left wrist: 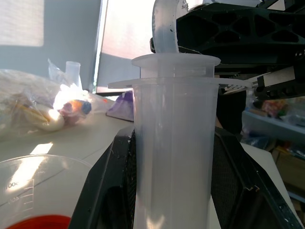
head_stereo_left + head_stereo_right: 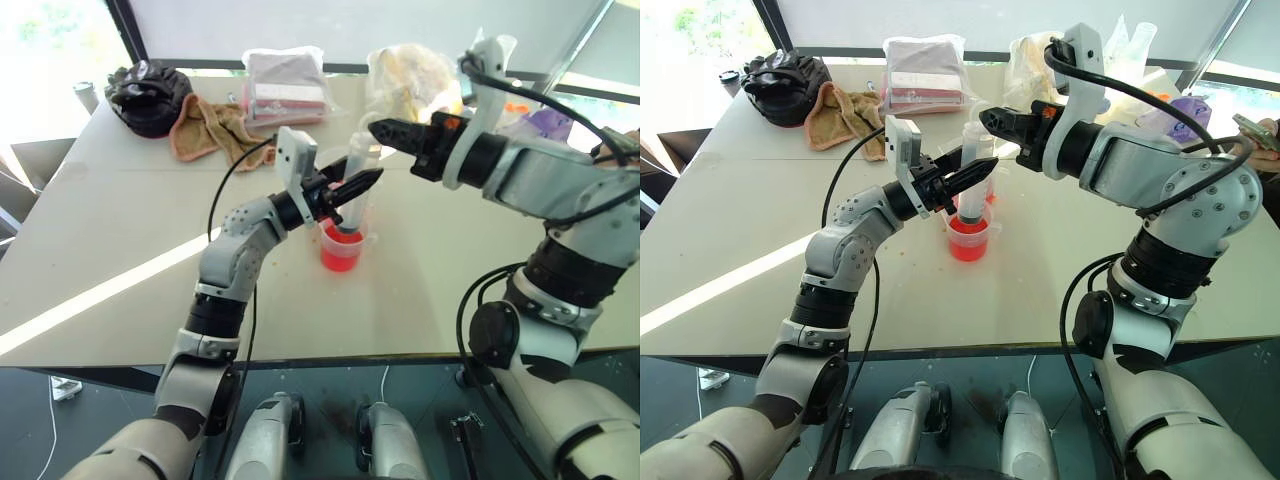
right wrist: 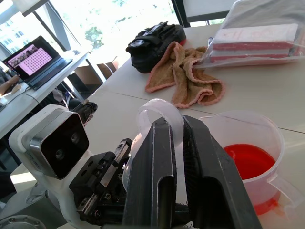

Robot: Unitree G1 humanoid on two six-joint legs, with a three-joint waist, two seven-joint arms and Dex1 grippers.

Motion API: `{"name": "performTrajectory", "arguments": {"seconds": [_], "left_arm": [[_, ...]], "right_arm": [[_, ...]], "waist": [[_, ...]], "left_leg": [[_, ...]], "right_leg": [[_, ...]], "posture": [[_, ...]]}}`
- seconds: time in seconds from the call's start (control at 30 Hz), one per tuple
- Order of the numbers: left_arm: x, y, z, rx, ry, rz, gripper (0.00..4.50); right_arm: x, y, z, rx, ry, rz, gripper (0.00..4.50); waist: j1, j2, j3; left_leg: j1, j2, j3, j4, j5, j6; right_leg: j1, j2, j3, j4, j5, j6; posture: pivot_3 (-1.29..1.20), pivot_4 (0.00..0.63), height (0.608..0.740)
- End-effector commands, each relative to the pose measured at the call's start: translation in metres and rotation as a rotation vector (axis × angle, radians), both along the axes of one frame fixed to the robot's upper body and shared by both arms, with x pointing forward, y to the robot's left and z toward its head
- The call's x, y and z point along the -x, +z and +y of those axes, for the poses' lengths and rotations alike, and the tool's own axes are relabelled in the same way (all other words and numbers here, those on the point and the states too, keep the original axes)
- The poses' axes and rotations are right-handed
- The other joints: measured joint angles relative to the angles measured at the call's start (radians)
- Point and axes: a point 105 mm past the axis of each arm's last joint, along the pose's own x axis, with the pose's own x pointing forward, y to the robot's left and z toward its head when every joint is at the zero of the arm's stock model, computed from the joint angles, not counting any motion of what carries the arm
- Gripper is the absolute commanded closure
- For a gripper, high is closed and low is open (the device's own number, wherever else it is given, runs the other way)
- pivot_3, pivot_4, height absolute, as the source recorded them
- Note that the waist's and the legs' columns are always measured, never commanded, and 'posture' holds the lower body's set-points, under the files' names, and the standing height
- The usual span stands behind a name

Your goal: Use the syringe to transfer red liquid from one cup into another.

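1. Left claw [image 2: 975, 175] pinching the barrel of the syringe [image 2: 974, 172], fingers pressed against either side of the clear tube.
2. Syringe held upright, lower end running down from the left claw into the cup [image 2: 968, 238] directly beneath it.
3. Right claw [image 2: 992, 122] pressed together on the ring at the top of the plunger [image 3: 162, 114], just above the left claw and reaching in from the right.
4. Barrel clear and whitish, with a flat flange [image 1: 175, 82] near the top; looks empty in the left wrist view.
5. Plunger whitish and translucent, ending in a curved loop between the right claw's black fingers [image 3: 152, 162].
6. Red liquid [image 3: 248, 160] bright and translucent, lying low in a clear spouted measuring cup [image 3: 259, 138] on the table [image 2: 760, 220], just beside the syringe.
7. Beyond both claws, well apart: a tan cloth [image 2: 845, 118], a black bag [image 2: 785, 85], a clear bag with pink packets [image 2: 928, 75].
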Motion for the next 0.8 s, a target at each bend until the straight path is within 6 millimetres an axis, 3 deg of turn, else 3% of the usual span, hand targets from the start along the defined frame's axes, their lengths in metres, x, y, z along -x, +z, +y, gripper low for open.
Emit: {"name": "performTrajectory", "arguments": {"seconds": [0.03, 0.1, 0.23, 0.4, 0.5, 0.6, 0.8], "left_arm": [[0.014, 0.048, -0.008, 0.074, -0.024, -0.154, 3.04], [0.014, 0.047, -0.008, 0.073, -0.019, -0.152, 3.04], [0.013, 0.046, -0.007, 0.074, -0.011, -0.151, 3.04], [0.013, 0.047, -0.005, 0.082, 0.003, -0.150, 3.04], [0.012, 0.049, -0.002, 0.087, 0.015, -0.151, 3.04], [0.011, 0.049, -0.001, 0.089, 0.019, -0.149, 3.04], [0.007, 0.056, 0.005, 0.120, 0.042, -0.114, 3.04]], "right_arm": [[0.027, -0.012, 0.038, 0.071, 0.267, 0.025, 3.70], [0.031, -0.008, 0.036, 0.081, 0.281, 0.003, 2.90], [0.026, 0.000, 0.021, 0.105, 0.220, -0.015, 0.80], [0.028, 0.010, -0.005, 0.123, 0.175, -0.040, 0.80], [0.036, 0.030, -0.039, 0.125, 0.121, -0.096, 0.80], [0.037, 0.035, -0.056, 0.120, 0.074, -0.105, 0.80], [0.043, 0.024, -0.057, 0.150, 0.094, -0.109, 0.80]], "waist": [[-0.001, 0.000, 0.000], [0.000, 0.000, 0.000], [0.001, 0.000, 0.000], [0.002, 0.000, 0.000], [0.004, 0.000, 0.000], [0.001, 0.000, 0.000], [0.001, 0.000, 0.000]], "left_leg": [[0.000, 0.000, 0.000, 0.000, 0.000, 0.000], [0.000, 0.000, 0.000, 0.000, -0.001, 0.001], [0.000, 0.000, 0.000, 0.000, -0.002, 0.003], [0.000, 0.000, 0.000, 0.000, -0.003, 0.005], [-0.001, 0.000, -0.001, 0.000, -0.003, 0.005], [0.000, 0.000, 0.000, 0.000, -0.004, 0.007], [0.000, 0.001, 0.000, -0.002, -0.004, 0.007]], "right_leg": [[0.000, 0.000, 0.000, 0.000, 0.000, 0.000], [0.000, 0.000, 0.000, 0.000, 0.000, 0.000], [0.000, 0.000, 0.000, 0.000, 0.000, 0.000], [0.000, 0.000, 0.000, -0.001, 0.000, 0.000], [0.000, -0.001, 0.000, -0.002, 0.000, 0.000], [0.001, -0.001, 0.000, -0.003, 0.000, 0.000], [0.001, -0.001, 0.001, -0.004, 0.000, 0.000]], "posture": [[0.00, 0.150, 0.740], [0.00, 0.150, 0.740], [0.00, 0.150, 0.740], [0.00, 0.150, 0.740], [0.00, 0.150, 0.740], [0.00, 0.150, 0.740], [0.00, 0.150, 0.740]]}}
